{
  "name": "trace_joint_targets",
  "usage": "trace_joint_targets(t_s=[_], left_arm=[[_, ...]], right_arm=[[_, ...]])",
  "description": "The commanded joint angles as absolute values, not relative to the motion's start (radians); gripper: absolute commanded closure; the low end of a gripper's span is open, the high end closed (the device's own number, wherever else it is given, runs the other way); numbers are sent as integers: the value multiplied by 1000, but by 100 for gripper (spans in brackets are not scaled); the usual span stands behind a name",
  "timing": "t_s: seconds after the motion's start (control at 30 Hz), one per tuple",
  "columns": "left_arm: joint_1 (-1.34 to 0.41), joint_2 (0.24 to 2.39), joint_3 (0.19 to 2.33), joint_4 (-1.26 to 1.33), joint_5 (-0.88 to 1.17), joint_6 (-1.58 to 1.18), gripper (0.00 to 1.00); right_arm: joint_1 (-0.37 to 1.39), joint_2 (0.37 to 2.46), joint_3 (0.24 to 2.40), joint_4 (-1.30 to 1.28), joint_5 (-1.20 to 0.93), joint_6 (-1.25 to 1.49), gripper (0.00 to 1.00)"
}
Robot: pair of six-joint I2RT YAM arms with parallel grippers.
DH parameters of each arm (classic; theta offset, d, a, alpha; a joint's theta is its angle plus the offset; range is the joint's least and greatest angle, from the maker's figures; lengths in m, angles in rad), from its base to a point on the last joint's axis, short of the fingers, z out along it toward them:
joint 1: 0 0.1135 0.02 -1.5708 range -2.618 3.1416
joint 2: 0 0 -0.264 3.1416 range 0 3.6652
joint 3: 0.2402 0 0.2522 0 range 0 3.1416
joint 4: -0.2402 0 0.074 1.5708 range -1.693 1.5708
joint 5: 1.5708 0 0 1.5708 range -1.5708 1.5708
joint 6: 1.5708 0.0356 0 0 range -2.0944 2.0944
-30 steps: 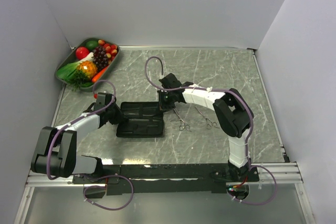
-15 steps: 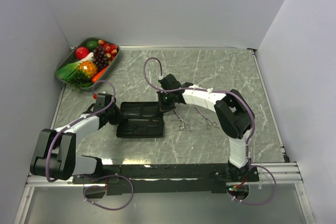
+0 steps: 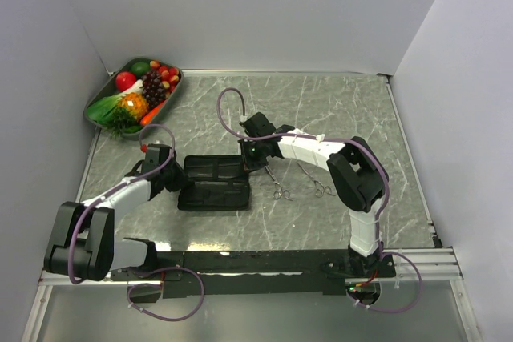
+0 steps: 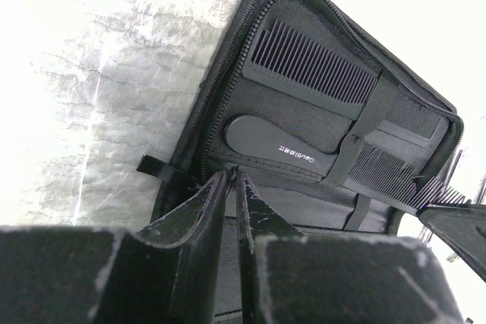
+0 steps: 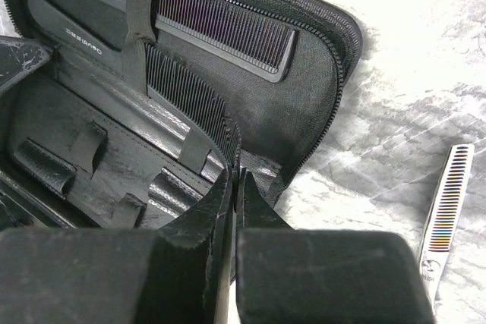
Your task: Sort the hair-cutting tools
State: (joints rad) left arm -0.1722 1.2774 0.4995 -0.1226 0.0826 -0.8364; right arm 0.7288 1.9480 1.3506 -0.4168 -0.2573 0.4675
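Little had shifted since the earlier view: the left arm's elbow had sunk a touch toward the near left corner, and the right tool (image 3: 253,154) had crept slightly toward the pouch (image 3: 212,194).

Both combs sat inside the open pouch. The longer comb (image 5: 220,28) lay tucked under a strap along the far panel, and the shorter comb (image 5: 186,92) lay just below it, its near end jutting toward the pouch's right edge. The right tool's fingers were pressed together on that near end. One pair of scissors (image 3: 278,191) lay on the marbled surface (image 3: 337,110) just right of the pouch, and the other pair (image 3: 323,190) lay further right, apart from the first. A toothed scissor blade (image 5: 446,195) showed beside the pouch in the right wrist view.

The left tool (image 3: 178,182) met the pouch's left edge, its fingers nearly together and clamped on the fabric there. The left arm lay low, folded at the near left corner, with its forearm reaching right. The right arm rose from its base, bent sharply at the elbow, and stretched its forearm left across the surface to the pouch's far right corner.

A tray of fruit (image 3: 135,90) sat in the far left corner, well apart from everything else.
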Motion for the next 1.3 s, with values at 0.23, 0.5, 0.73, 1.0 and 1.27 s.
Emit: trace_joint_targets(t_s=[0.23,0.5,0.73,1.0,1.27], left_arm=[[-173,1233,480,-178,48,-838,82],[-173,1223,482,-192,48,-836,82],[-173,1219,471,-181,57,-841,82],[-175,1223,457,-169,58,-844,82],[-175,1232,460,-166,55,-842,82]], right_arm=[[756,2054,1342,-456,-293,456,100],[756,2106,1400,-475,-333,422,100],[752,2111,1474,-555,-256,324,100],[749,2123,1506,-578,-193,290,100],[747,2140,1447,-489,-198,337,100]])
